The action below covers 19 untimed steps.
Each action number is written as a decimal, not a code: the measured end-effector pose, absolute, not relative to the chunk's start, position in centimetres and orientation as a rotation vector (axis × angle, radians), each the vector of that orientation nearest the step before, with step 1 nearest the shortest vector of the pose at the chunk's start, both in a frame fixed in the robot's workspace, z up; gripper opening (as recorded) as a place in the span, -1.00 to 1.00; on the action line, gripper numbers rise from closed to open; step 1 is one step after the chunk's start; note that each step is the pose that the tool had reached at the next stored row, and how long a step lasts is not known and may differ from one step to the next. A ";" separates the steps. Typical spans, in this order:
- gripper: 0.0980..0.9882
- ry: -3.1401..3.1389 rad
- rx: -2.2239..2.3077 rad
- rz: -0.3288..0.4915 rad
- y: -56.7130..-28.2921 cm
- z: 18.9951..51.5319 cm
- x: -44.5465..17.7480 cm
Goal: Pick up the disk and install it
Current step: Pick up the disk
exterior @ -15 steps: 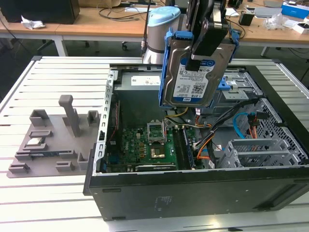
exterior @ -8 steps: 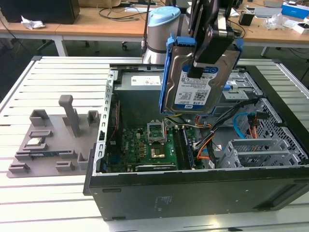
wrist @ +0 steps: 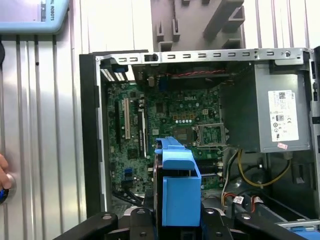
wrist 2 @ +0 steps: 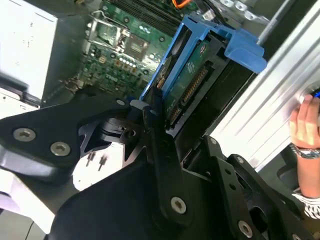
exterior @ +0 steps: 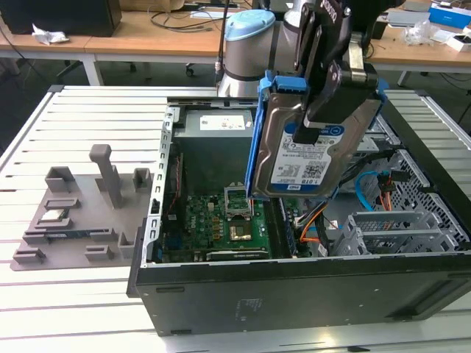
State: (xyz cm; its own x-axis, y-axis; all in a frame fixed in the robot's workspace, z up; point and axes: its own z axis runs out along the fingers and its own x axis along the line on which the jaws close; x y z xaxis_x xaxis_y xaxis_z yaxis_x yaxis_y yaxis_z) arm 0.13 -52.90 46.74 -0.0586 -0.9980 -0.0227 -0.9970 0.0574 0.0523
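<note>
Your slatted metal bench (exterior: 66,309) stood before wooden desks (exterior: 140,40) on white legs, strewn with cables (exterior: 176,16) and crumpled paper (exterior: 45,34). The floor (exterior: 44,70) beneath them lay dark, while even light fell across the bench's pale slats.

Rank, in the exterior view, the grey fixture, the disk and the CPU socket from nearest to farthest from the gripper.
1. disk: held in the gripper.
2. CPU socket: lower, inside the case.
3. grey fixture: outside the case, at the exterior view's left.
</note>
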 end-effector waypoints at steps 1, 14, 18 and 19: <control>-0.41 -2.266 2.138 -0.074 -53.1 46.7 0.1; -0.41 -2.204 2.190 -0.060 -54.7 46.7 0.1; -0.41 -2.204 2.189 -0.060 -54.7 46.7 0.7; -0.41 -2.204 2.189 -0.060 -54.7 46.7 1.2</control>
